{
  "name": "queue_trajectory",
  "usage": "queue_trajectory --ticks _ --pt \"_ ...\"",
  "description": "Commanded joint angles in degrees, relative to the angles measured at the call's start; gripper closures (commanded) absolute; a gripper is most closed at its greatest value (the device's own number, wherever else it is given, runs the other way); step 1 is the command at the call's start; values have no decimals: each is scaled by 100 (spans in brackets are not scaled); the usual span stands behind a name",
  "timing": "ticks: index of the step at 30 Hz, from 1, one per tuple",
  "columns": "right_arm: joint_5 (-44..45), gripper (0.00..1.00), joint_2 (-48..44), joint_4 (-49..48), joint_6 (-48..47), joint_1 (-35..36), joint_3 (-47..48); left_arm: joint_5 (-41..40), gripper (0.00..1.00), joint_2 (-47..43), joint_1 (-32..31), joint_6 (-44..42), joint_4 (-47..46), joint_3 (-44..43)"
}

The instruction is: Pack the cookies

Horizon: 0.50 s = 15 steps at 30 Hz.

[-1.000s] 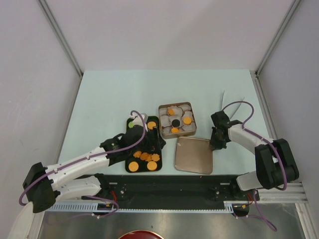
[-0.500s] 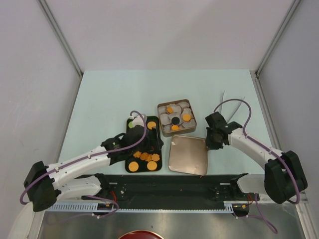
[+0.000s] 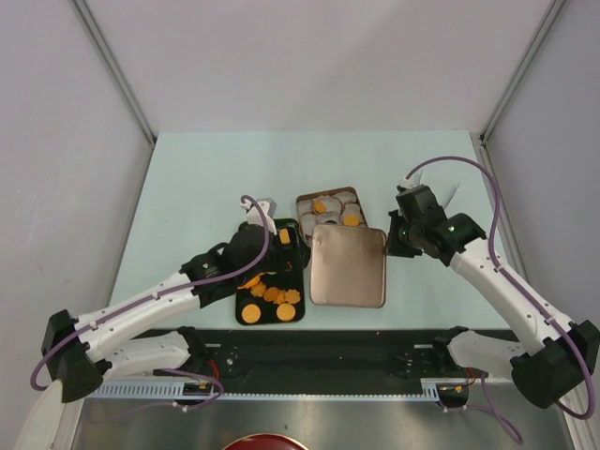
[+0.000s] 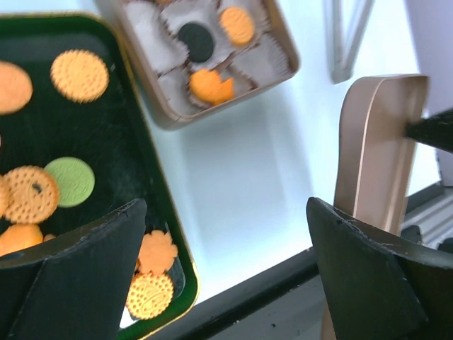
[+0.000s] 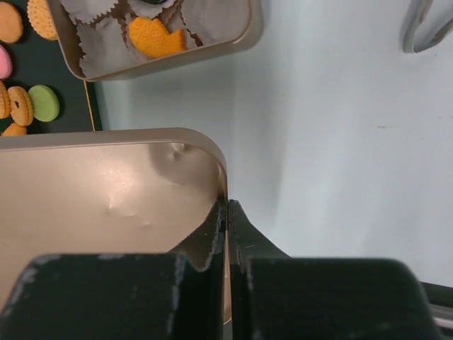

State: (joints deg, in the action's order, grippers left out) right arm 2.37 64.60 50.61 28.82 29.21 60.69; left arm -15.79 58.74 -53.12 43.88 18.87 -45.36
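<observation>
Several cookies (image 3: pixel 272 295), mostly round and orange, lie on a black tray (image 3: pixel 292 272); the left wrist view shows them (image 4: pixel 78 74) with one green one. More cookies (image 3: pixel 321 206) sit in white paper cups inside a tan tin (image 3: pixel 302 202). My right gripper (image 3: pixel 391 246) is shut on the rim of the tin's lid (image 3: pixel 349 265), pinched between its fingertips (image 5: pixel 226 212). The lid hangs over the tin's near part and hides it. My left gripper (image 3: pixel 267 246) hovers open above the tray, with nothing between its fingers (image 4: pixel 78 269).
A thin white piece (image 3: pixel 455 192) lies on the table at the far right, behind the right arm. A black rail (image 3: pixel 319 342) runs along the table's near edge. Grey walls close in the sides and back.
My right gripper has lifted the lid off the table and carried it left and away, over the tin's near side. The left arm has risen slightly.
</observation>
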Motion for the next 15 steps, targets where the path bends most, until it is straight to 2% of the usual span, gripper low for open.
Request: queue_trajectory --ticks 1,5,9,15 --pt "-184 100 158 -60 -140 67 391 287 0 -205 -23 -406 -735 -218" --pt "-273 100 228 -78 -201 85 497 305 0 -310 -23 -407 -850 -245" --pt "-246 100 185 19 -298 -47 549 -606 0 -688 4 -134 -562 -227" --pt "-281 100 88 54 -333 -214 611 -961 0 -1066 241 -195 -296 -263"
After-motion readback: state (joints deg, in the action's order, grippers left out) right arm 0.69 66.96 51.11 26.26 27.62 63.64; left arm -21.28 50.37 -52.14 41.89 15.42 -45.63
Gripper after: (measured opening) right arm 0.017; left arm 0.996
